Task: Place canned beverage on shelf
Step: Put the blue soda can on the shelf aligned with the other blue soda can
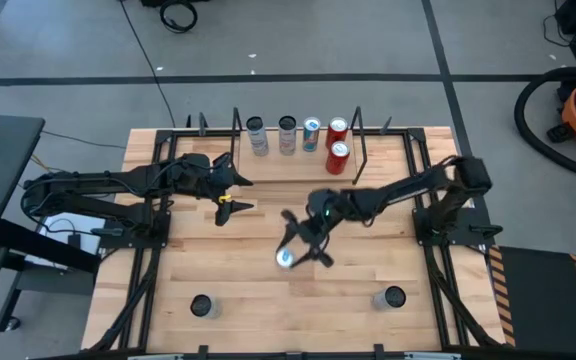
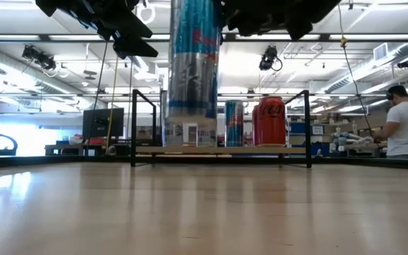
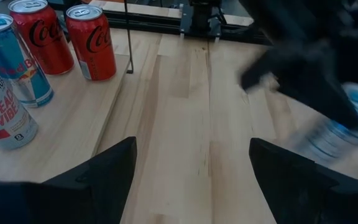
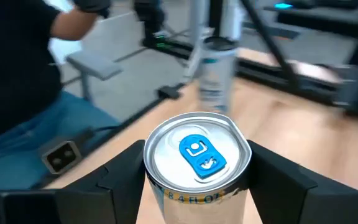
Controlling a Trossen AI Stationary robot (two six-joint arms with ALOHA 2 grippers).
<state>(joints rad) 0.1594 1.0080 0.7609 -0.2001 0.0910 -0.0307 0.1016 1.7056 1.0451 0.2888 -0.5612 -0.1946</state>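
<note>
A slim silver-and-blue beverage can [image 2: 193, 57] with a blue tab [image 4: 199, 155] hangs upright over the middle of the table, with my right gripper [image 1: 296, 248] shut on it. The shelf [image 1: 283, 165], a pale board between two black wire frames, lies at the table's far edge. On it stand several cans, among them two red ones [image 1: 338, 155] and a blue-and-silver one [image 1: 311, 132]. My left gripper [image 1: 230, 200] waits open to the left of the held can, a little nearer the shelf, with nothing between its fingers [image 3: 104, 177]. My right gripper pinches the can's side wall just under its top rim [image 4: 166, 196] between its two fingers [image 4: 120, 183], one on each side. The fingers come from the table's right, slanting slightly down. The can stands upright, its bottom [image 2: 190, 113] lifted clear of the table.
Two more cans stand near the table's front edge, one at the left [image 1: 201, 305] and one at the right [image 1: 393, 297]. Bare tabletop lies between the held can and the shelf [image 2: 218, 150]. A person [image 2: 406, 127] stands in the room beyond the table.
</note>
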